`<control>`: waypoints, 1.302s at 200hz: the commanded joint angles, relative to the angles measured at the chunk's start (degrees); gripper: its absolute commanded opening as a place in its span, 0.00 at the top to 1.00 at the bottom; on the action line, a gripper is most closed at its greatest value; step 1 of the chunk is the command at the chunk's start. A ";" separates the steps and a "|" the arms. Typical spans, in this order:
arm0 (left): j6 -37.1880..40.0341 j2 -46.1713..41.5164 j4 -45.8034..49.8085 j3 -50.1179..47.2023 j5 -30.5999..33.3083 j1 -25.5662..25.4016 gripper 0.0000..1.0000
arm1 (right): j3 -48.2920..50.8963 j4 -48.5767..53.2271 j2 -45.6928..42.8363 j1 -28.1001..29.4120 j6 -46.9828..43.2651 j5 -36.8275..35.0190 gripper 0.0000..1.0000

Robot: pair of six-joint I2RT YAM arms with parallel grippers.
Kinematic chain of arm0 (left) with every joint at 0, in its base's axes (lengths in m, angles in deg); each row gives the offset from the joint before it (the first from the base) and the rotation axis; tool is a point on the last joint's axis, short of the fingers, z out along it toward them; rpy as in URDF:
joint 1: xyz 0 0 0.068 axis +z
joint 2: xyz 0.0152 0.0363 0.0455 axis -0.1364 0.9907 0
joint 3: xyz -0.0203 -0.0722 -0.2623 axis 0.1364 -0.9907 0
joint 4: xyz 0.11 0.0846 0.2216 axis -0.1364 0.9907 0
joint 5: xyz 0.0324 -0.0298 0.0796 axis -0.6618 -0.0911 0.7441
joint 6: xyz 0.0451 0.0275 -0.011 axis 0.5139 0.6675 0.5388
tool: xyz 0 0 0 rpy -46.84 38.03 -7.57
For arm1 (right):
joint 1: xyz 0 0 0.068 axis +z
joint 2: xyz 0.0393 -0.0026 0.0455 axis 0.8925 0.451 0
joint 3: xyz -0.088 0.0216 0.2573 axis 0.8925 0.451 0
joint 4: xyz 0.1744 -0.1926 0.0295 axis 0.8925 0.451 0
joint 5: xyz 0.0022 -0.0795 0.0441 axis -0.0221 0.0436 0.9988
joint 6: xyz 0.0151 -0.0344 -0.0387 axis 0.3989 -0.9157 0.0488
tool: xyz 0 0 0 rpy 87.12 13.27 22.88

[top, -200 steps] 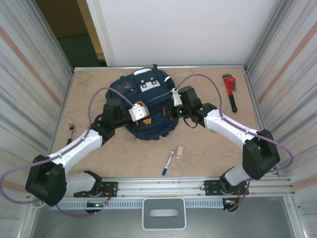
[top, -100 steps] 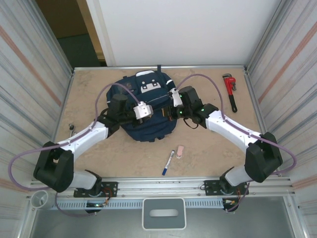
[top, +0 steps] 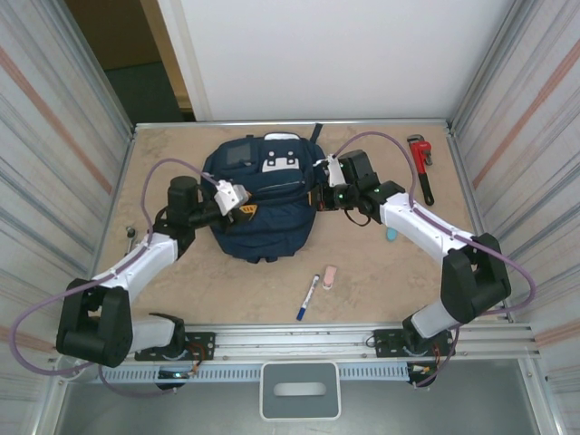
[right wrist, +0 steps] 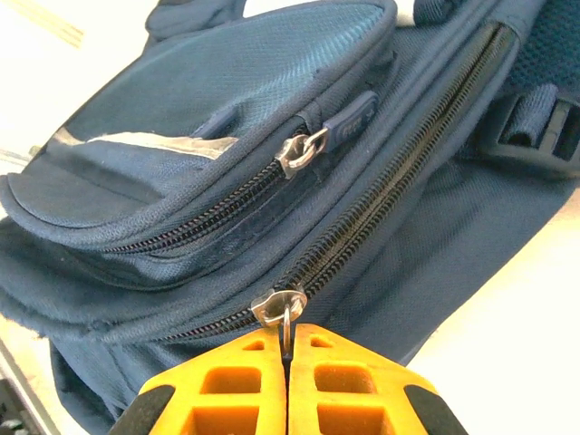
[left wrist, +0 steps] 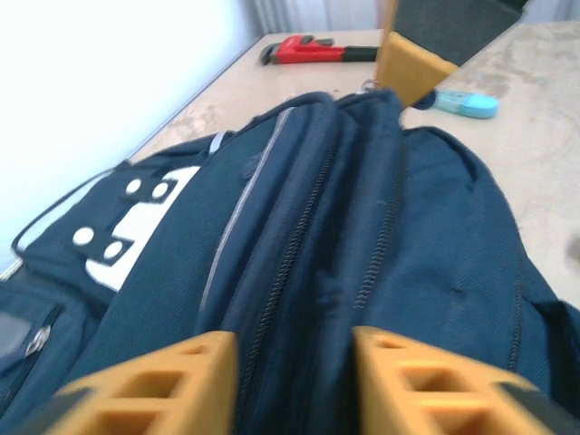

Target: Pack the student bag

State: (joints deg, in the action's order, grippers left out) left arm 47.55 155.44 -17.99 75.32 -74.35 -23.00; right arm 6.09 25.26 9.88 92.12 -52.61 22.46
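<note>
Opening the main zip looks like the step in hand. The student bag (top: 263, 204) lies flat toward twelve o'clock on the worktop (top: 181, 290). At its three o'clock side, the right tool (right wrist: 288, 349) is clenched on the ring of a zipper pull (right wrist: 279, 306). At nine o'clock, the left tool (left wrist: 294, 349) is released, its fingers astride a fabric ridge. Next, the right tool likely needs a steady pull along the zip while the left braces the fabric.

Beige table (top: 381, 272), student bag (top: 267, 217), red wrench (top: 422, 168), marker (top: 308, 296)
</note>
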 commanded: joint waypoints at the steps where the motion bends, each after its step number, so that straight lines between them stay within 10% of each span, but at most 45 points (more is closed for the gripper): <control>1: 1.04 -2.56 3.83 3.58 8.19 -3.52 0.45 | -2.48 -1.07 -0.82 1.02 2.38 -1.53 1.00; 70: 6.09 3.57 12.61 10.09 17.86 -17.80 0.31 | -2.57 -4.93 -2.99 4.72 4.45 2.44 1.00; 118: 9.09 7.51 13.34 11.36 20.17 -16.88 0.61 | 0.37 -6.54 -5.65 4.64 3.25 4.82 1.00; 160: 7.84 2.75 12.17 9.72 5.32 -11.08 1.00 | 1.34 -1.22 -2.91 1.44 0.70 -3.49 1.00; 230: -0.19 -5.77 -1.54 1.17 -15.33 -1.10 1.00 | -4.24 -0.01 10.03 -6.72 2.21 -11.73 1.00; 260: -0.16 -3.04 -0.89 2.51 -14.44 -1.15 1.00 | -4.00 -2.69 7.95 -7.11 1.00 -3.61 0.74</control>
State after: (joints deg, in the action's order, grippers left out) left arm 49.45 153.47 -14.14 76.26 -83.42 -25.40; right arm 2.86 23.10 19.15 88.78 -51.32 22.72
